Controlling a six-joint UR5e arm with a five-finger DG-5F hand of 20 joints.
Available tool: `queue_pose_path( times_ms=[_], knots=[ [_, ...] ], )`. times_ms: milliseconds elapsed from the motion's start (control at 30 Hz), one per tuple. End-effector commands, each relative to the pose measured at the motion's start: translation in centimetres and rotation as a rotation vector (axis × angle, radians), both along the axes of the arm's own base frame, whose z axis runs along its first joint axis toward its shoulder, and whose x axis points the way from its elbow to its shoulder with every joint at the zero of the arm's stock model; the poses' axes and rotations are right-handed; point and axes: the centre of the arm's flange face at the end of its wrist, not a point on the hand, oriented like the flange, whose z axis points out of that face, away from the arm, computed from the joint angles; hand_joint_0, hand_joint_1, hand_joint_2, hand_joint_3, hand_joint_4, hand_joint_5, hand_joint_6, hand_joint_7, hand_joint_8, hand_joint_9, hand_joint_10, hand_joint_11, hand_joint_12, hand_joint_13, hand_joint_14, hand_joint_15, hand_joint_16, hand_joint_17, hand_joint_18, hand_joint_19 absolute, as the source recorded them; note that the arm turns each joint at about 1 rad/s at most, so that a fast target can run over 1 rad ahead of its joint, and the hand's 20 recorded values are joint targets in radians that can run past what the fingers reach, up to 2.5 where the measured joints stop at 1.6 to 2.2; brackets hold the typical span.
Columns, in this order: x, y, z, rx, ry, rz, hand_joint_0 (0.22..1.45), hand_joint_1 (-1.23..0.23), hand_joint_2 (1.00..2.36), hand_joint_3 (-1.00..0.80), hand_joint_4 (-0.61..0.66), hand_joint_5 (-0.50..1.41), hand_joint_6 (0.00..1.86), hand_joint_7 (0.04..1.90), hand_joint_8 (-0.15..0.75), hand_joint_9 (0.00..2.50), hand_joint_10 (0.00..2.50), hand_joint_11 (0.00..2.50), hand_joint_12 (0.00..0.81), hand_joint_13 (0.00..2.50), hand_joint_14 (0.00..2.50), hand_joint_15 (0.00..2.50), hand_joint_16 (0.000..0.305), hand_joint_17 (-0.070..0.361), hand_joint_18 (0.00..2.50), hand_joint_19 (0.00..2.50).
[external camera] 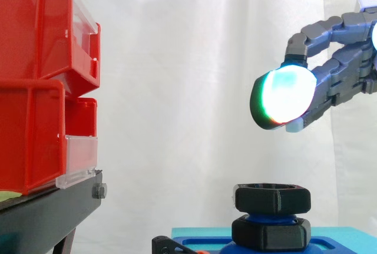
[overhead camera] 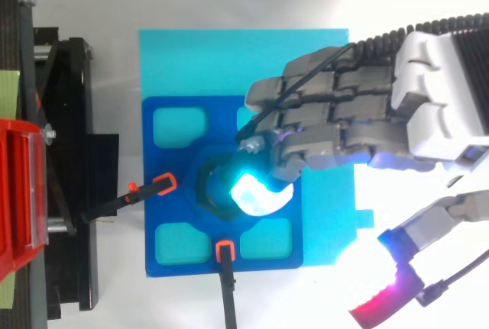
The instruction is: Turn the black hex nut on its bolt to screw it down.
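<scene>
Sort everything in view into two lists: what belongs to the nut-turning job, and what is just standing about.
Belongs to the job:
black hex nut
robot hand, open, above the nut
blue fixture plate under the nut
orange-tipped clamps at the plate's edges

Just standing about:
red bins
black stand
white curtain
cyan board beneath the plate

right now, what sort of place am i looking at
Probably a robot test bench in a lab: a white curtain as backdrop, red bins on a black stand, and a clamped blue fixture plate carrying a black hex nut below the robot's hand.
</scene>
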Motion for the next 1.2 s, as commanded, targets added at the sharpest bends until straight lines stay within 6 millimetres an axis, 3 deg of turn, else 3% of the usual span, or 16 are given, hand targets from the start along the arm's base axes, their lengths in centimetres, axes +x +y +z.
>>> queue_pose_path(
  times_ms=[0,267,300,600,833,1167],
  knots=[
    [0.6,0.9,0.2,-0.059,-0.033,0.010,0.52,-0.49,1.00,-0.50,0.17,-0.16,0.50,0.84,0.216,0.57,0.00,0.14,0.271,0.46,0.00,0.00,0.043,0.097,0.41,0.26],
    [1.7,2.0,0.0,-0.156,-0.075,-0.001,0.52,-0.49,1.00,-0.50,0.19,-0.15,0.50,0.87,0.217,0.57,0.01,0.16,0.273,0.46,0.00,0.00,0.043,0.097,0.41,0.27],
    [2.2,2.2,-0.9,-0.159,-0.066,0.002,0.52,-0.48,1.00,-0.50,0.19,-0.15,0.50,0.88,0.216,0.57,0.00,0.15,0.272,0.46,0.00,0.00,0.043,0.097,0.40,0.27],
    [6.6,2.7,-1.7,-0.165,-0.048,0.031,0.51,-0.46,1.00,-0.50,0.20,-0.12,0.50,0.96,0.216,0.57,0.01,0.15,0.275,0.46,0.00,0.00,0.044,0.098,0.40,0.28],
    [7.3,3.4,-1.7,-0.198,-0.052,0.050,0.51,-0.43,1.00,-0.50,0.21,-0.10,0.50,1.01,0.217,0.58,0.01,0.15,0.275,0.46,0.00,0.00,0.044,0.098,0.40,0.28],
    [8.9,4.0,-5.0,-0.209,-0.059,0.061,0.52,-0.40,1.00,-0.50,0.15,-0.08,0.50,1.05,0.215,0.60,0.00,0.14,0.273,0.45,0.00,0.00,0.044,0.098,0.40,0.28]
  ],
)
